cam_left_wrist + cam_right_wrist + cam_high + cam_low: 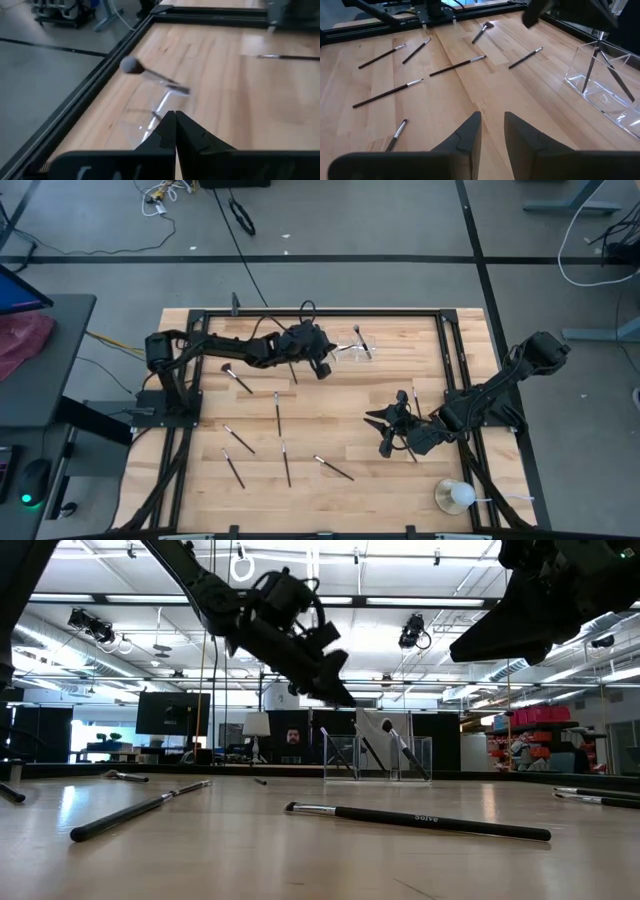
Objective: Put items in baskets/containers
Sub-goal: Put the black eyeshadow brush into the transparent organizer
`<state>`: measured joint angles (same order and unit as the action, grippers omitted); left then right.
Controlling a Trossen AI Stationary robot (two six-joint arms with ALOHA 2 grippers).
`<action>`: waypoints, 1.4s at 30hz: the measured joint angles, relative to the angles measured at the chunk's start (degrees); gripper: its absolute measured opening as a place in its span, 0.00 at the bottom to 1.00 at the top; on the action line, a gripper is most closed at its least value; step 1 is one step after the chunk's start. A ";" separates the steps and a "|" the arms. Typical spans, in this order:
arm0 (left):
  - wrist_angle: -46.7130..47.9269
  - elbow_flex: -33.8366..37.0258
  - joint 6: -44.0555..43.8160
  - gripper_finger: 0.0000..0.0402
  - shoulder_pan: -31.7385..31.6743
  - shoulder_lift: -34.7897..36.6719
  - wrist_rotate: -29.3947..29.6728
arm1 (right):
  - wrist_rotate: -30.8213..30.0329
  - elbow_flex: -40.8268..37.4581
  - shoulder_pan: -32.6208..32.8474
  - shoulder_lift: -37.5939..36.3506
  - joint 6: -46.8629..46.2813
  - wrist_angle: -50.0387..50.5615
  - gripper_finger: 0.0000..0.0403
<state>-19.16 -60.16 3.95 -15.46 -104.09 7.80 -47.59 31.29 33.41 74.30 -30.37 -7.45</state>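
Wooden bench [330, 450]: brush [333, 469] lies slantwise beside right gripper [386, 432], jaws part-open, empty; left gripper [322, 367] shut, empty, beside clear organizer [352, 348].

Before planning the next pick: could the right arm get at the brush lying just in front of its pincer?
Probably yes: the right pincer hangs open above bare wood, and the nearest brush lies loose with nothing over it.

I see even overhead light on the table [330, 395], with soft, faint shadows. From table height, bright ceiling strip lights [400, 602] glare and leave both arms as dark silhouettes. My left wrist camera looks blurred; the brush [150, 75] ahead is out of focus
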 joint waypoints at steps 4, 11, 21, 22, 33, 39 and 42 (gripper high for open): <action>3.16 -0.04 -0.42 0.00 2.63 1.24 -2.19 | 0.00 0.00 0.00 0.00 -0.04 0.03 0.21; 3.46 0.07 -0.61 0.00 3.12 -2.78 -1.82 | 0.00 0.00 0.00 0.00 -0.20 -0.10 0.21; -2.39 0.04 -0.28 0.00 -0.81 -2.93 0.08 | 0.02 0.00 0.00 0.00 -0.20 -0.12 0.21; -3.82 0.04 -0.29 0.00 -1.37 -3.24 0.06 | 0.00 0.00 0.00 -0.02 -0.20 -0.12 0.21; -8.10 0.04 1.64 0.00 -3.00 -2.93 -0.36 | 0.02 0.00 -0.27 -0.02 -0.61 0.94 0.21; -2.39 0.34 2.70 0.00 2.77 4.89 1.62 | 5.72 0.00 -3.69 -2.84 -11.74 15.48 0.21; -0.89 2.11 2.45 0.00 7.32 7.66 4.45 | 15.03 0.00 -4.50 -5.05 -14.88 22.43 0.24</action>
<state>-20.05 -58.05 6.39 -8.14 -96.43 12.25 -32.57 31.29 28.91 69.26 -45.25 14.98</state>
